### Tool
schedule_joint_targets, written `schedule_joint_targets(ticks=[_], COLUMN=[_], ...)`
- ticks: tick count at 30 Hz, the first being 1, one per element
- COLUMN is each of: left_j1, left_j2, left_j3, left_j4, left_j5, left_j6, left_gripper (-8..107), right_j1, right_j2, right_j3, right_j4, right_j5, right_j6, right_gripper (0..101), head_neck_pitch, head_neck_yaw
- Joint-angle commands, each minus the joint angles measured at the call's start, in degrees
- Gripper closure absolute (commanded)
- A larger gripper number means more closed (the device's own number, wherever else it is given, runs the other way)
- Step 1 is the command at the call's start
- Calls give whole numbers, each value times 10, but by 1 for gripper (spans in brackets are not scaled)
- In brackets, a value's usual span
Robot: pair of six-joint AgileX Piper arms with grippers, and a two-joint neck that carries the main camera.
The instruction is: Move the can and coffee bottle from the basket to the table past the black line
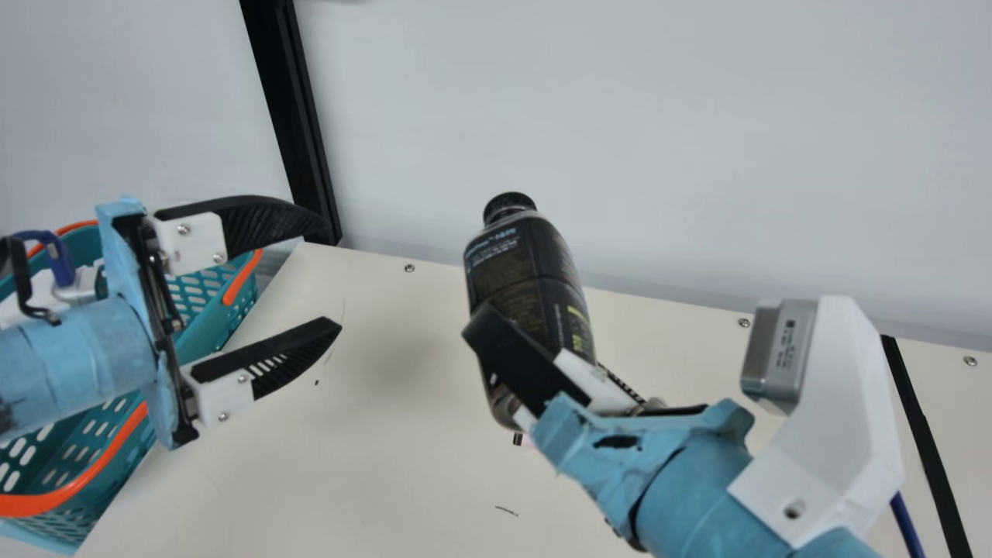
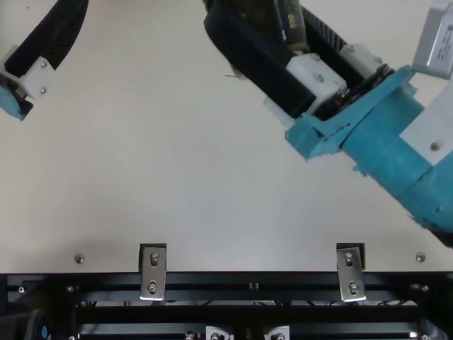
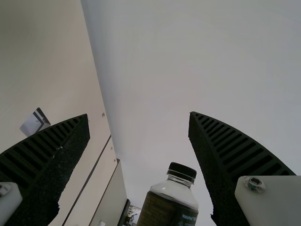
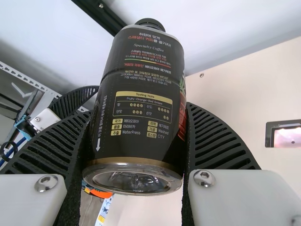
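The dark coffee bottle [image 1: 523, 267] with its black cap is held above the table, tilted, in my right gripper [image 1: 515, 341], whose fingers press on both sides of its lower body. In the right wrist view the bottle [image 4: 136, 103] stands between the fingers of my right gripper [image 4: 138, 117], base nearest the camera. My left gripper [image 1: 332, 275] hangs open with nothing between its fingers, beside the basket [image 1: 116, 457] and left of the bottle. Through the open fingers of my left gripper [image 3: 139, 114], the bottle [image 3: 167, 202] shows farther off. The black line [image 1: 926, 442] crosses the table at the right.
The cream table [image 1: 372, 465] lies below both arms, with a pale wall behind. A black upright post [image 1: 291, 116] stands at the back left. A small dark-edged patch [image 4: 284, 134] lies on the table. Metal brackets [image 2: 153, 273] sit along the table's edge in the top view.
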Motion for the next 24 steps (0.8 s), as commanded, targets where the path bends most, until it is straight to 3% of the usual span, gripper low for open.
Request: schedule_joint_targets(ticks=[1, 9, 16, 24], left_j1=[0, 0, 0, 0], left_j2=[0, 0, 0, 0], left_j3=[0, 0, 0, 0], left_j4=[0, 0, 0, 0], left_j5=[0, 0, 0, 0], left_j6=[0, 0, 0, 0], left_gripper=[9, 9, 9, 9], right_j1=[0, -2, -30, -55], right_j2=[0, 5, 36, 64], right_j3=[0, 0, 10, 20], right_j4=[0, -21, -98, -204], right_j5=[0, -7, 2, -14], right_j6=[0, 15, 9, -33], right_gripper=[101, 101, 101, 101], head_neck_pitch=[-21, -21, -21, -21], head_neck_yaw=[-2, -2, -2, -2])
